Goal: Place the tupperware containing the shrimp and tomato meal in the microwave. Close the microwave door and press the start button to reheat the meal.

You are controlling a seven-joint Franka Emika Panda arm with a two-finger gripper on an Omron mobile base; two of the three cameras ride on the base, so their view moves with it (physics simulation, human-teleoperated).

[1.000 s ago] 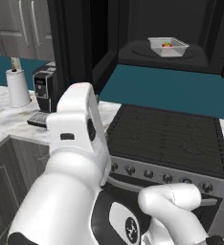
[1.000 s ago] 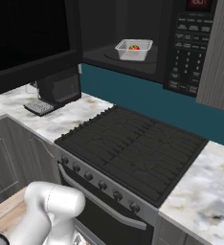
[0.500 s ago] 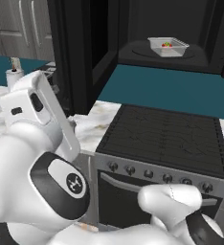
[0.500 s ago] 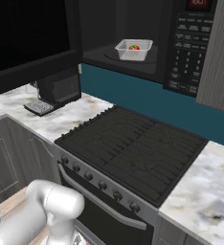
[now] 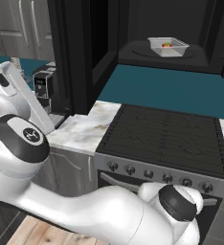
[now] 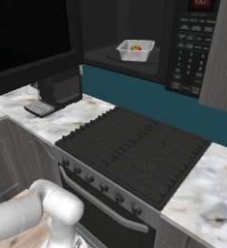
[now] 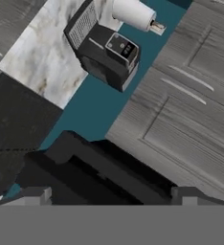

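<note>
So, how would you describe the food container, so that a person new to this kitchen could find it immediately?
Look above the black stove at the wide black microwave, whose door stands open. On the round plate inside sits the tupperware, a shallow translucent whitish box. It holds something red, and nothing else stands in that cavity.

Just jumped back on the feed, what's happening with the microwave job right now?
The tupperware with the tomato and shrimp sits inside the microwave, on the turntable. The microwave door stands wide open, swung out to the left over the counter, so closing it and pressing start are not yet done. The arm is off to the left of the stove. Its hand is open and holds nothing; the hand view looks at the side of the door, the counter and a small black appliance.
</note>
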